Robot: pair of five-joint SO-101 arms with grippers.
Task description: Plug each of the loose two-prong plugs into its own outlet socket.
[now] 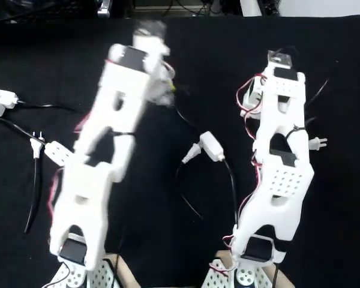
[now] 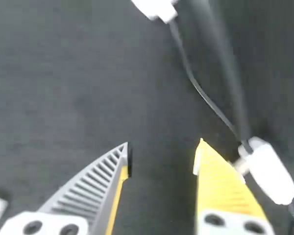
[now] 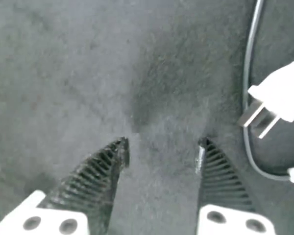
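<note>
Here, left tool spread, ribbed yellow-grey; right tool spread, ribbed black, near white two-prong plug; cloth seemingly felt.

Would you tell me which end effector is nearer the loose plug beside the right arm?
Right. The right end effector hangs close to that plug; the left end effector is across the table.

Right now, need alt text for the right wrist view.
The right pincer is open and empty above black cloth. A loose white two-prong plug lies beside it, prongs bare, next to a thin dark cable.
</note>
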